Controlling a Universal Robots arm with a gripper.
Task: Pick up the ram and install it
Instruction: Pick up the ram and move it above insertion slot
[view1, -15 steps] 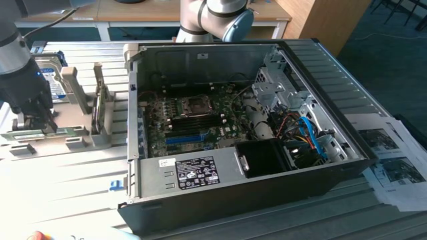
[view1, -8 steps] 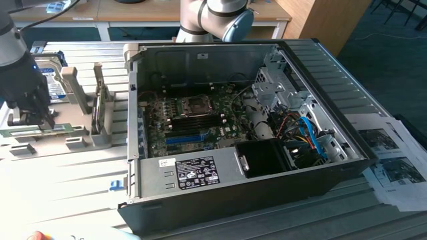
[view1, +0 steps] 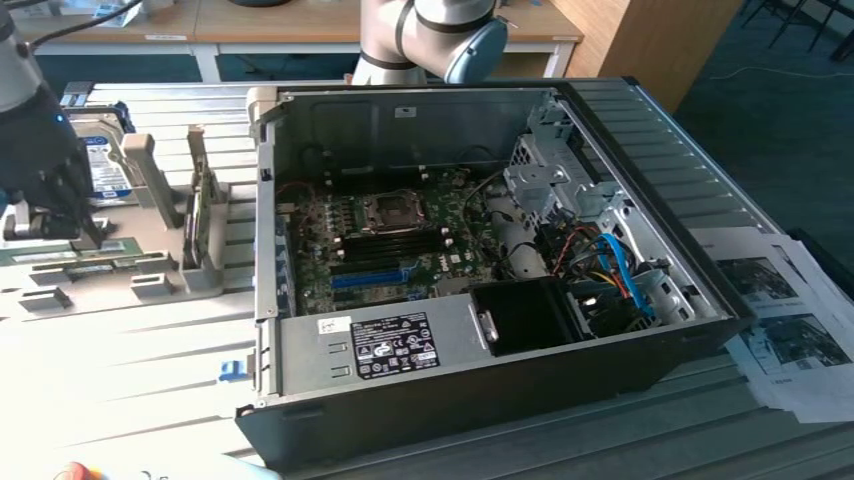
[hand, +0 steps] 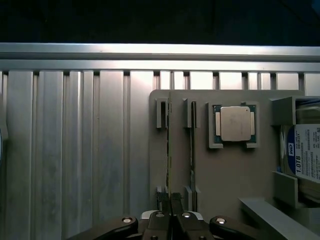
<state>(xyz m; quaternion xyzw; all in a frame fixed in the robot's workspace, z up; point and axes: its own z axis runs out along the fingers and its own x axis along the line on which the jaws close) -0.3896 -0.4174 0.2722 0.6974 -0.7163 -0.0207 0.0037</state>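
1. The ram (hand: 168, 150) hangs on edge from the fingers above its narrow track in the grey holder (hand: 230, 175), its ends clear of the small brackets. It has already been lifted.
2. The hand (hand: 170, 200) is on one end of the ram. Its fingers are clenched close together with the thin board edge running in between them, so I judge it is grasping the ram.
3. A second stick (hand: 192, 150) stands in the next track, just beside the ram and parallel to it.
4. Further along the holder, a CPU (hand: 235, 124) lies flat in its own square pocket. Beyond that, a hard drive (hand: 307, 155) sits in an end bay.
5. The holder rests on the slatted metal desk (hand: 75, 150).
6. In the exterior view the holder is at the exterior view's left. The open case (view1: 507, 340) lies on its side just beside it, with the motherboard (view1: 387, 240) facing up.
7. The step in hand is the pick: the grip is made, and so is the lift.
8. As I judge it, what is left is to carry the ram clear of the holder to the case. The hold is on a thin edge near one end, so the board could tilt in the fingers, or brush the second stick.
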